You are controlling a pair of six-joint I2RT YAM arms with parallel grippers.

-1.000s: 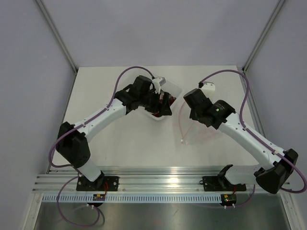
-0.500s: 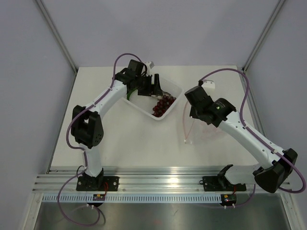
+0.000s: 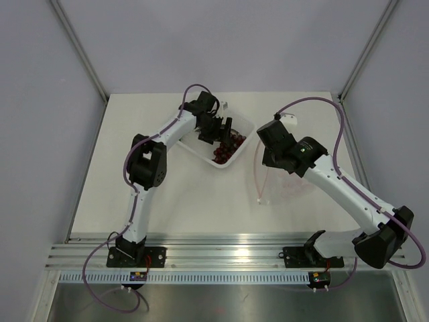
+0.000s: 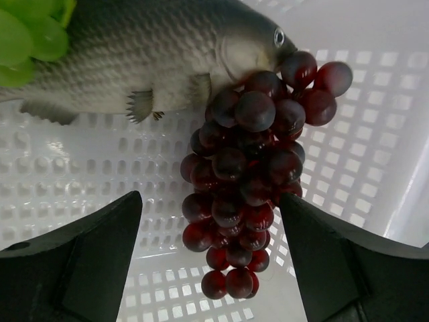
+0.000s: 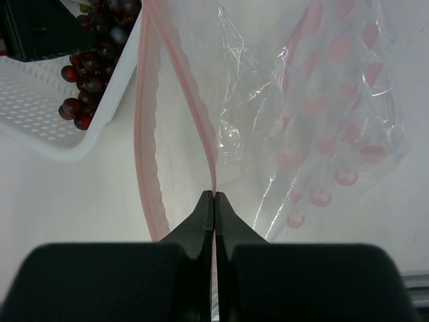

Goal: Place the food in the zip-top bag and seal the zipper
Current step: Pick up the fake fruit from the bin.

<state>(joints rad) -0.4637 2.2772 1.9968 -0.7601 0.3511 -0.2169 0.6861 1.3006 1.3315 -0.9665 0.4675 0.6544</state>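
The left claw [image 4: 209, 208] hung wide open, empty, over the dark red knobbly grape bunch [image 4: 244, 161], probably light, slippery, best pinched mid-cluster; the right claw [image 5: 214, 198] gripped the pink zipper strip [image 5: 182, 90].

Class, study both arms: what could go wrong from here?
The open left fingers flank the grapes, which touch the fish; a grab might drag the fish too. The right fingers pinch only one zipper lip; the bag mouth may sag or slip free.
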